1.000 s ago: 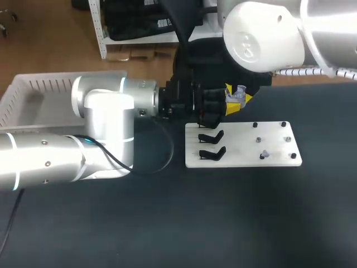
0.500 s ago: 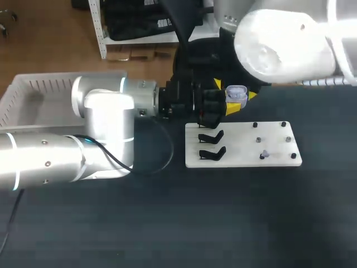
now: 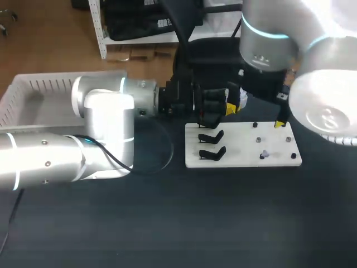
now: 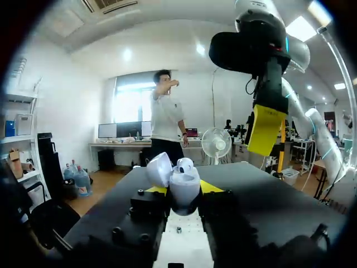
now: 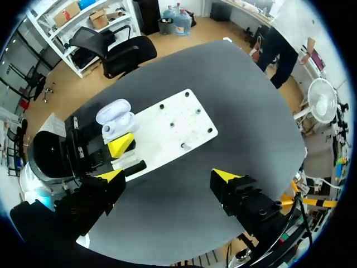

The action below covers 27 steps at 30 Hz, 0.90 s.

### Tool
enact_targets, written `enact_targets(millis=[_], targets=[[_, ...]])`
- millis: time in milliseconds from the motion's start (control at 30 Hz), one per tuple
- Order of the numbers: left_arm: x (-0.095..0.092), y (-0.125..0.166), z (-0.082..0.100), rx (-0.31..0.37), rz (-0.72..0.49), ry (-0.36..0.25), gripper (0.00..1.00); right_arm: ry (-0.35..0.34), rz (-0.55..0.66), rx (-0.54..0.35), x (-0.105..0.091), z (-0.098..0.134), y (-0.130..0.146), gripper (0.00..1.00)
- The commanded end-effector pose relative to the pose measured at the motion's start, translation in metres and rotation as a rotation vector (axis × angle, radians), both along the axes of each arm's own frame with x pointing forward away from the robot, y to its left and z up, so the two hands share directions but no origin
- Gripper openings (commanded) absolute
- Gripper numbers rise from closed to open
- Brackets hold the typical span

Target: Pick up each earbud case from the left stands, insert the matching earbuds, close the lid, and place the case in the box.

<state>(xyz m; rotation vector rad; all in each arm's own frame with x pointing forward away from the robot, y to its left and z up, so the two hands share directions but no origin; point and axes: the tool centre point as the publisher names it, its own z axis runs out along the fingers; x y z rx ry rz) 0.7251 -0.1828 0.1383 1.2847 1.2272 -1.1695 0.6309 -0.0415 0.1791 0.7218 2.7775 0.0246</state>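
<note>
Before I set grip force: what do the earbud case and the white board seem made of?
The earbud case looks like smooth, glossy pale plastic: highlights on its rounded shell. The white board is flat and matte; plastic or painted sheet, cannot tell which.

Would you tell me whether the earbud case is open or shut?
Open: the lid tilts back off the earbud case, an earbud showing inside.

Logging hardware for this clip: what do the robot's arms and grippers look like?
Both the left arm and right arm are thick silver-white tubes with rounded joints and thin glowing blue rings. A black cable loops off the left arm. The left gripper and right gripper are black blocks with bright yellow wedge-shaped fingertips.
</note>
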Motion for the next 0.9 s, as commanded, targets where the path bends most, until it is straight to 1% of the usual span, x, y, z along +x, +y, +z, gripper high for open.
enact_targets(millis=[33, 167, 200, 233, 800, 833, 867, 900], targets=[[-0.002, 0.0, -0.001, -0.005, 0.008, -0.005, 0.0, -0.106, 0.046, 0.118, -0.008, -0.017, -0.012, 1.0], [-0.002, 0.0, -0.001, -0.005, 0.008, -0.005, 0.0, -0.117, 0.091, 0.133, -0.013, -0.023, -0.02, 1.0], [-0.002, 0.0, -0.001, -0.005, 0.008, -0.005, 0.0, -0.128, 0.099, 0.128, -0.015, -0.023, -0.022, 1.0], [-0.002, 0.0, -0.001, -0.005, 0.008, -0.005, 0.0, -0.135, 0.129, 0.094, -0.016, -0.024, -0.024, 1.0], [-0.002, 0.0, -0.001, -0.005, 0.008, -0.005, 0.0, -0.135, 0.129, 0.094, -0.016, -0.024, -0.024, 1.0], [-0.002, 0.0, -0.001, -0.005, 0.008, -0.005, 0.0, -0.117, 0.185, 0.123, -0.017, -0.035, -0.026, 1.0], [-0.002, 0.0, -0.001, -0.005, 0.008, -0.005, 0.0, -0.117, 0.182, 0.093, -0.02, -0.042, -0.029, 1.0], [-0.002, 0.0, -0.001, -0.005, 0.008, -0.005, 0.0, -0.11, 0.195, 0.091, -0.022, -0.049, -0.032, 1.0]])
